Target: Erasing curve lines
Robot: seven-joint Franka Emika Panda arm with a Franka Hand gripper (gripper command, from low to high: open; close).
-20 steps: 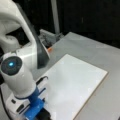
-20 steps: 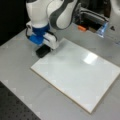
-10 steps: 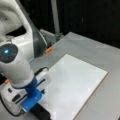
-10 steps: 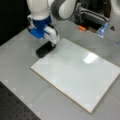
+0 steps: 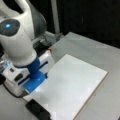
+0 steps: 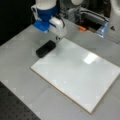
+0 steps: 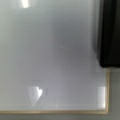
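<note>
We find the white board [image 6: 77,75] lying flat on the grey table [image 6: 22,82], seen in both front views. Its surface appears blank: no dark wavy line is discernible on it in any view, only bright glare spots, so we cannot locate the curve lines.

The gripper [image 6: 58,37] hangs on the blue-and-white arm above the board's corner at a front view's upper left. We cannot tell how far its jaws stand apart, but it holds nothing.

A black block [image 6: 45,48], seemingly an eraser, lies at that same corner, just below the gripper; they do not touch.

In the wrist view we see 1 board corner [image 7: 106,110] with a tan edge and a dark object [image 7: 110,32] at the right.
</note>
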